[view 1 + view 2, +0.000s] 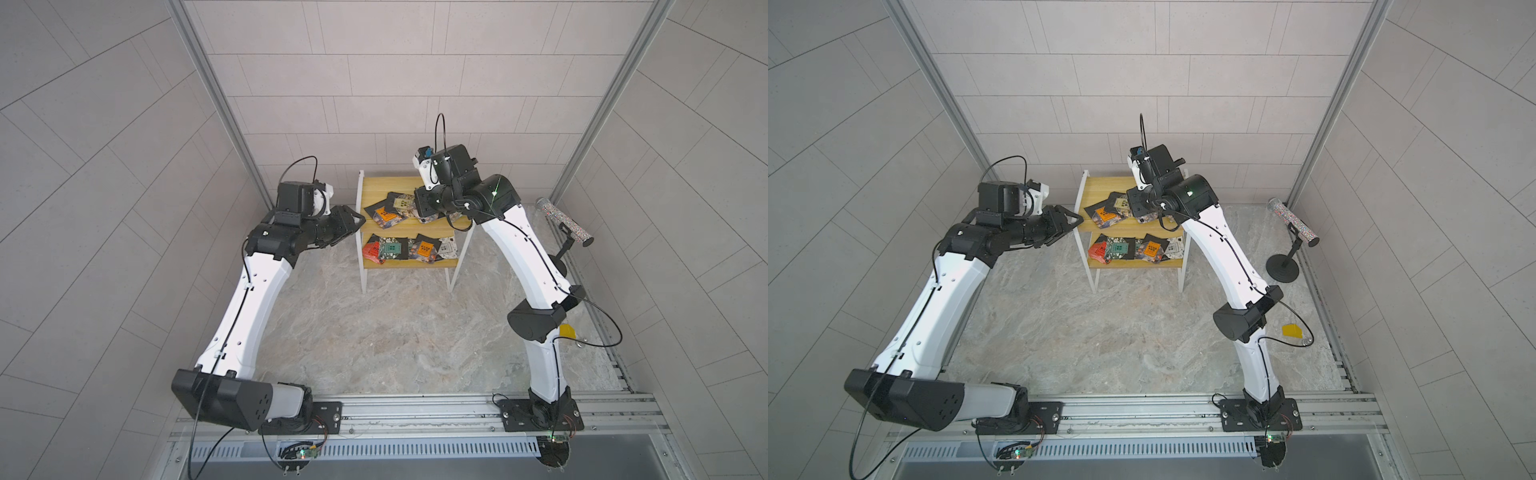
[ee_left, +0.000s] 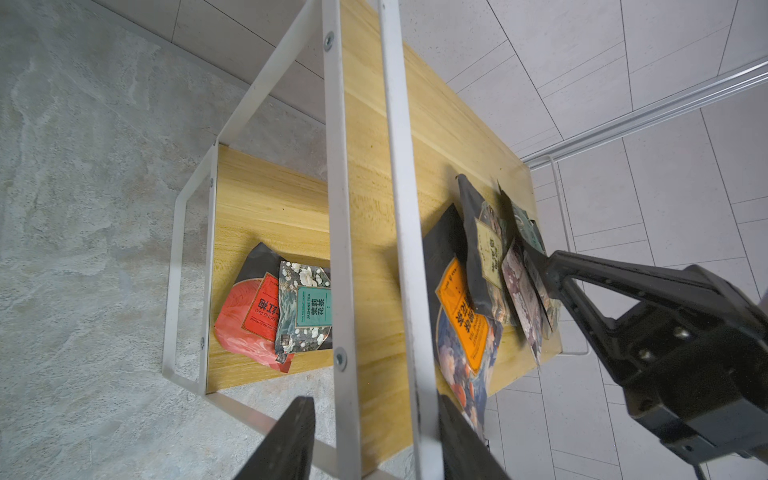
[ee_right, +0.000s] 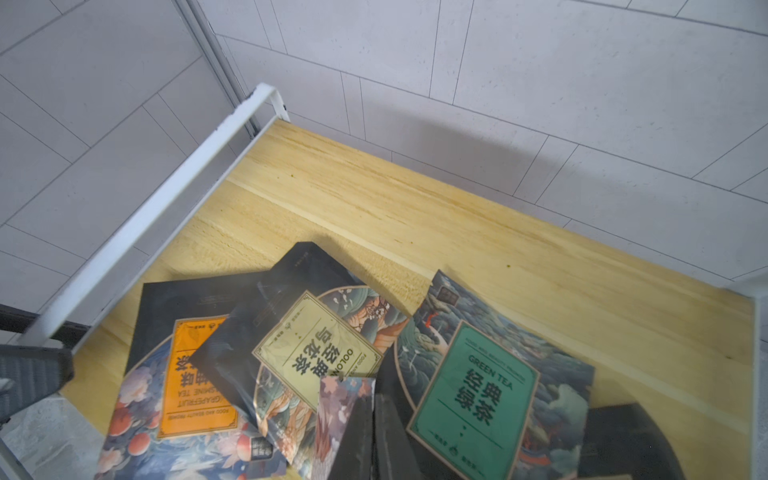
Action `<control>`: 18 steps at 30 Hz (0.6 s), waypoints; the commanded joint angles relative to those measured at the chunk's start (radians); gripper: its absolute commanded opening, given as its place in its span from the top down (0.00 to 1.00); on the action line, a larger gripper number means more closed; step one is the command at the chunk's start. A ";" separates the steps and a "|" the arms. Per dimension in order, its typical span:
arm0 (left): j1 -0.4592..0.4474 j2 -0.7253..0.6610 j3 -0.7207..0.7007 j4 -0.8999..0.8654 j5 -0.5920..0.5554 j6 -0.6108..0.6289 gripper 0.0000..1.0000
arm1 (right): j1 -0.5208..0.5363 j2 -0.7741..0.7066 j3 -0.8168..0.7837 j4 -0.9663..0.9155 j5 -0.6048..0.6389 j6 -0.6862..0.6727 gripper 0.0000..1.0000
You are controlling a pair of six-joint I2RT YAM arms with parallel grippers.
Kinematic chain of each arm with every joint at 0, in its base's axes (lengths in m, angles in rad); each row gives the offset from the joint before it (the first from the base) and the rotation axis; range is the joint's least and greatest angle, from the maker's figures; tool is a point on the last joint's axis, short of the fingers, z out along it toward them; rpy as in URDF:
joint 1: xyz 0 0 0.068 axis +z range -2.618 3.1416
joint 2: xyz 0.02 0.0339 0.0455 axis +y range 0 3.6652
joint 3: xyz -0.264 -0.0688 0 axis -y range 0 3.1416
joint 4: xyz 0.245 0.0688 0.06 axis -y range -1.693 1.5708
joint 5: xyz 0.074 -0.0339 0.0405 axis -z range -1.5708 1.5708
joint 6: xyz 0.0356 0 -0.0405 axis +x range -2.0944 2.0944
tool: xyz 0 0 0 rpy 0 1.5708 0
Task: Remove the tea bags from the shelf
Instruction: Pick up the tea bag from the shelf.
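Top board of the shelf [image 1: 376,187]: heap of tea bags [image 1: 390,212]. A lower row [image 1: 409,249] sits on the board beneath. In the heap, the right pincer [image 3: 371,432] is pressed together on the edge of a floral sachet [image 3: 343,399], which tilts up off its neighbours. At the shelf's left frame, the left pincer [image 1: 360,219] is half spread and empty. Right arm plainly nearer. The lift probably goes up and frontward, clear of the green-label bag [image 3: 473,395] just beside.
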 commanded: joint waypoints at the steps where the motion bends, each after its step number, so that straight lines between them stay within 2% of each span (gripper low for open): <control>1: -0.002 -0.018 -0.009 -0.001 -0.010 -0.004 0.49 | 0.001 -0.055 0.027 0.028 0.027 -0.008 0.94; 7: -0.002 -0.014 -0.009 -0.001 -0.009 -0.004 0.49 | 0.002 -0.074 0.028 0.046 0.044 -0.012 1.00; 18: -0.001 -0.034 -0.011 -0.002 -0.024 0.007 0.49 | 0.003 -0.155 0.027 0.078 0.105 -0.066 1.00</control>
